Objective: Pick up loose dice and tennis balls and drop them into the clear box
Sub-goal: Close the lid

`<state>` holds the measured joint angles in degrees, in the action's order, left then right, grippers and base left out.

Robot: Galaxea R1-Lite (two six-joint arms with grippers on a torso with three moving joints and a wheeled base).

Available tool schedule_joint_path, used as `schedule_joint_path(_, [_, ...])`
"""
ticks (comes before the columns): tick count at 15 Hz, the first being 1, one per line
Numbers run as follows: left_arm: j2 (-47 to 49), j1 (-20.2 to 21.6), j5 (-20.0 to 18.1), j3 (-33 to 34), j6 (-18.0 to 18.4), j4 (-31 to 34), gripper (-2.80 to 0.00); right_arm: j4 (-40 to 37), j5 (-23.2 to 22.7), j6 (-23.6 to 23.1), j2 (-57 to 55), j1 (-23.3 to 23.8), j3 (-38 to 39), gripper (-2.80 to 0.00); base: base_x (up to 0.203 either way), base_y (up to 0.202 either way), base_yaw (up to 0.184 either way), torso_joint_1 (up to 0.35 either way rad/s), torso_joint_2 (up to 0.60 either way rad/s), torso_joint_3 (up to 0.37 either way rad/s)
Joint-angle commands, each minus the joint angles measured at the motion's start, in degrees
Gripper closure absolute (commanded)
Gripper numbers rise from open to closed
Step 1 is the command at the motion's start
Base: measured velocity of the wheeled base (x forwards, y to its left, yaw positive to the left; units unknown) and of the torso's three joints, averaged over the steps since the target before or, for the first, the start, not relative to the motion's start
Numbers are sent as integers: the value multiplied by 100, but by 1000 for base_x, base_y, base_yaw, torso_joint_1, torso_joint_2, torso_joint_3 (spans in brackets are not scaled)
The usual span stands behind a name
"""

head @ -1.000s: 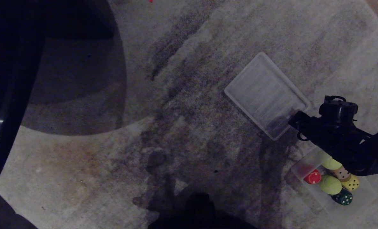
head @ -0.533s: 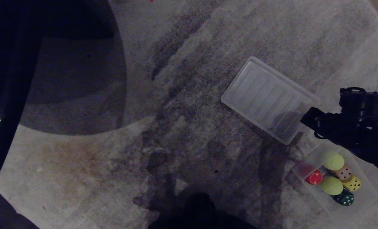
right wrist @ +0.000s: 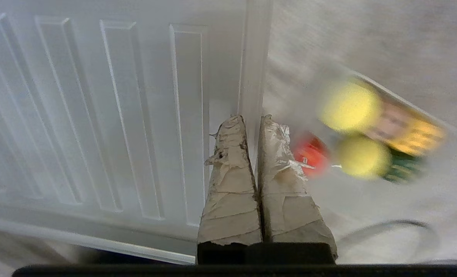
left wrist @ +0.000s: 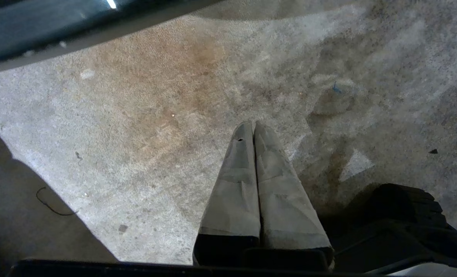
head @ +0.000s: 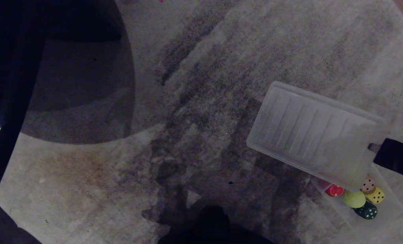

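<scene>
lid (head: 310, 135) above carpet (head: 222, 67), overlapping clear box (head: 388, 208) | tennis balls (head: 354, 199), dice (head: 368, 185) in box

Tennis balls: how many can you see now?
2, both in the clear box: one beside the tan die, one next to the red piece. The raised lid hides the first from the head camera.

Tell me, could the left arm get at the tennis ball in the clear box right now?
Probably not. The left gripper hangs shut over bare carpet, while the tennis ball sits in the clear box on the robot's right, partly under the lid that the right gripper holds.
</scene>
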<state>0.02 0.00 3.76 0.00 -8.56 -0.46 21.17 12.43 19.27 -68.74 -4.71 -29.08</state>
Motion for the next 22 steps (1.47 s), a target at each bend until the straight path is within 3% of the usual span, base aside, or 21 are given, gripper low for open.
schedule_joint_path(1, [-2, 0, 2, 9, -5, 1, 0, -290, -23, -405, 1413, -2, 509, 0, 0, 0, 0, 0, 0, 0])
schedule_joint_path(6, [-2, 0, 2, 9, -5, -7, 0, -1862, -353, -1320, 4063, 221, 1490, 0, 0, 0, 0, 0, 0, 0])
schedule_joint_path(9, [-2, 0, 2, 9, -5, -7, 0, -2894, -914, -1631, 5202, 667, 1915, 0, 0, 0, 0, 0, 0, 0])
schedule_joint_path(16, [-2, 0, 2, 9, -5, 2, 0, -3065, -1265, -1821, 6860, 406, 2551, 0, 0, 0, 0, 0, 0, 0])
schedule_joint_path(22, [-2, 0, 2, 9, -5, -4, 0, -3066, -1261, -1725, 6865, 408, 2566, 0, 0, 0, 0, 0, 0, 0])
